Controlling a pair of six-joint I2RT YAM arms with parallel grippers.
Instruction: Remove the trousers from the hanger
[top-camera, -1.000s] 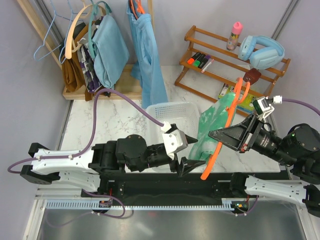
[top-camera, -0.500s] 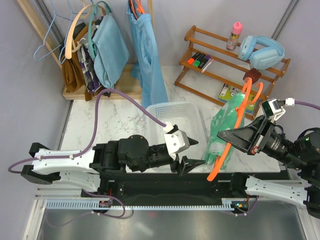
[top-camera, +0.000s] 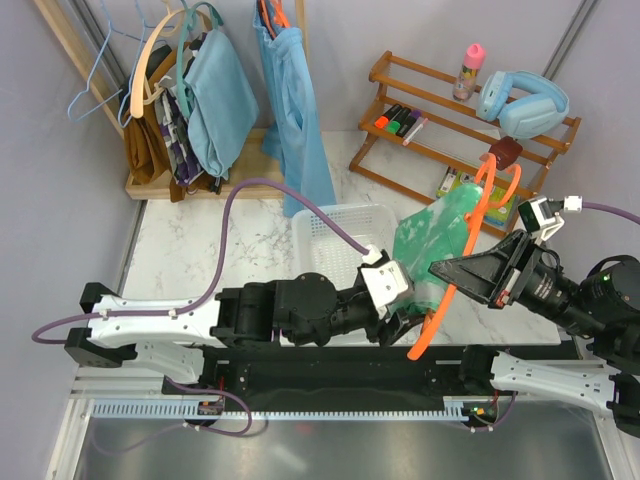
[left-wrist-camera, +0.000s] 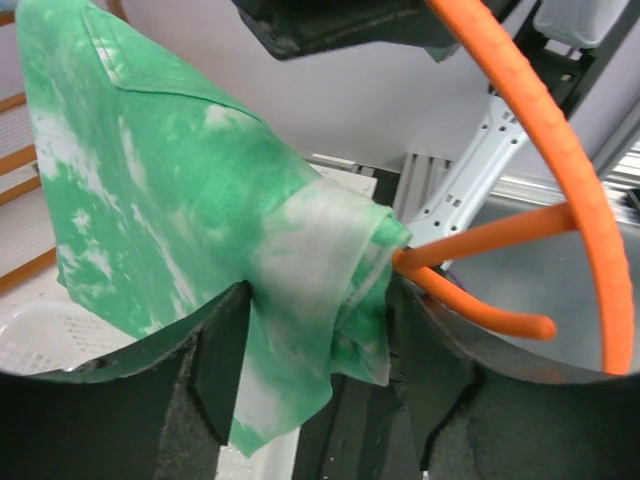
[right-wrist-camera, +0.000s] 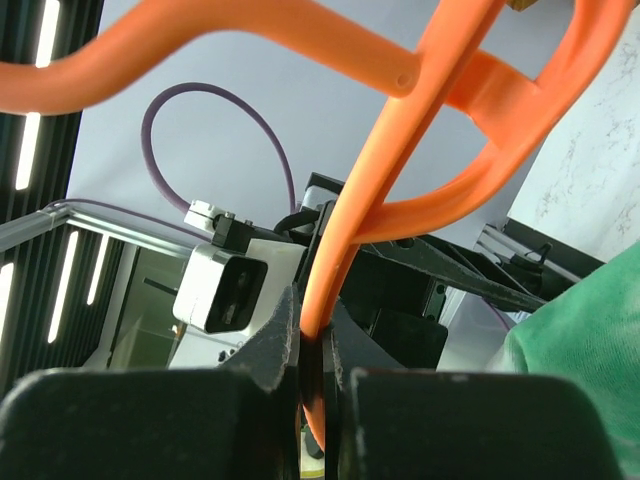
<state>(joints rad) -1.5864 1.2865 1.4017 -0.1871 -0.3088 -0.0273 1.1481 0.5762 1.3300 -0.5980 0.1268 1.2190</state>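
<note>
The green, white-blotched trousers (top-camera: 432, 238) hang draped over the orange hanger (top-camera: 472, 232) above the table's right side. My right gripper (top-camera: 442, 272) is shut on the hanger's lower bar (right-wrist-camera: 345, 230), which is pinched between its fingertips (right-wrist-camera: 318, 340). My left gripper (top-camera: 412, 312) has reached under the garment. In the left wrist view its jaws stand apart (left-wrist-camera: 320, 370), and the hanging corner of the trousers (left-wrist-camera: 300, 290) lies between the two fingers (left-wrist-camera: 215, 370). The hanger's arm (left-wrist-camera: 480, 245) pokes out of the fabric just above the right finger.
A white basket (top-camera: 322, 222) sits behind my left arm. A wooden shelf (top-camera: 440, 150) at the back right holds markers, a pink bottle (top-camera: 468, 70) and blue headphones (top-camera: 525, 100). A clothes rack with blue garments (top-camera: 218, 100) stands at the back left.
My left arm has stretched right, bringing its jaws around the trousers' lower corner. The right gripper has held the hanger nearly still.
</note>
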